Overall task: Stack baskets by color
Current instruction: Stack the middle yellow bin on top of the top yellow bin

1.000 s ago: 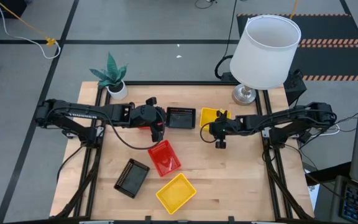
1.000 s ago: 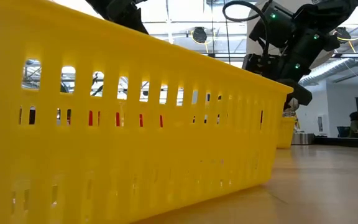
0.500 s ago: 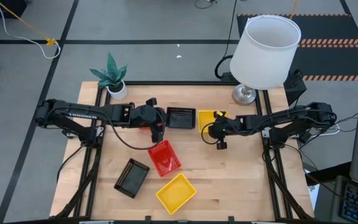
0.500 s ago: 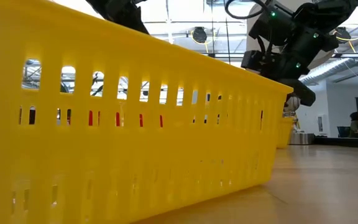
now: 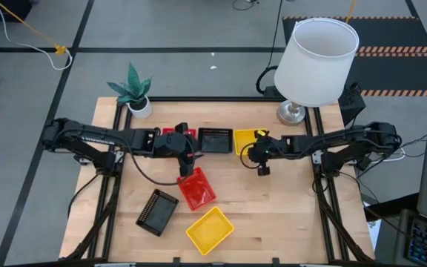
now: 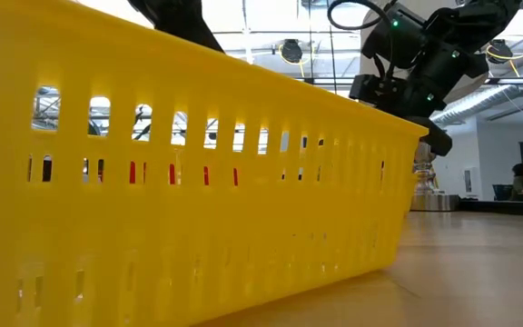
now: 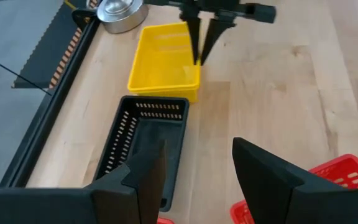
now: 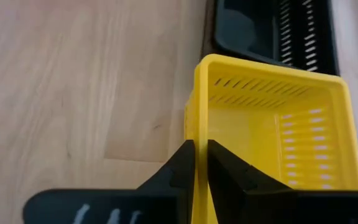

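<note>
Since a second ago my right gripper (image 8: 200, 163) has closed onto the near wall of the far yellow basket (image 8: 272, 134), pinching its rim so I can nudge it. It sits just right of the black basket (image 5: 216, 139). My left gripper (image 7: 197, 171) is partly open above the gap between the two red baskets, seemingly empty.

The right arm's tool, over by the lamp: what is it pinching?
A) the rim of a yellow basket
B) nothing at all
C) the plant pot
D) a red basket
A: the right wrist view shows the right tool with its two fingers closed on the wall of the yellow basket, one finger on each side.
</note>
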You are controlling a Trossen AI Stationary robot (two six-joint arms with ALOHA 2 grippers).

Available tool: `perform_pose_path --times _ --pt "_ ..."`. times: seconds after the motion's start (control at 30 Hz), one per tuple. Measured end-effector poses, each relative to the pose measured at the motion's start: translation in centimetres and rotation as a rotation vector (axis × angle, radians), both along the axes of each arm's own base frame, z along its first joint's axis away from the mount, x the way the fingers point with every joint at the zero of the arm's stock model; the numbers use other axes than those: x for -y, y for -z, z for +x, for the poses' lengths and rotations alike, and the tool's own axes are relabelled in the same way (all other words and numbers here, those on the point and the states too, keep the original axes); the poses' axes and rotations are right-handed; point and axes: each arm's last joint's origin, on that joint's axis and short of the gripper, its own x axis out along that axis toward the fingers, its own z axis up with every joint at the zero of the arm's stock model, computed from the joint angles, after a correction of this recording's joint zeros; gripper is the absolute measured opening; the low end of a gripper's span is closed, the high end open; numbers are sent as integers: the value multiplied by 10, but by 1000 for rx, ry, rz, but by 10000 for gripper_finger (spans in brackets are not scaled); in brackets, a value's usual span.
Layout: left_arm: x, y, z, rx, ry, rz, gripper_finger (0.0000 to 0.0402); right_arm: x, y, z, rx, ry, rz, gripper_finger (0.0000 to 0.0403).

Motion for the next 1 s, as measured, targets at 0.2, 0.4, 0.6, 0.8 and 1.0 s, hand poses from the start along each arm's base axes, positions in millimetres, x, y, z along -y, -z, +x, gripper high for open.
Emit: perform_pose_path --times 0.2,0.4,0.6,0.8,1.0 --pt "5 0 0 0 16 -1 186 4 0 0 12 43 19 29" --pt "6 0 0 0 20 -1 186 4 0 0 18 76 48 29" --pt "6 0 0 0 20 0 186 4 0 -1 17 102 69 29" --pt "6 0 0 0 20 0 186 4 0 -1 19 106 73 29" --pt "6 0 0 0 20 0 186 4 0 -1 23 120 84 39"
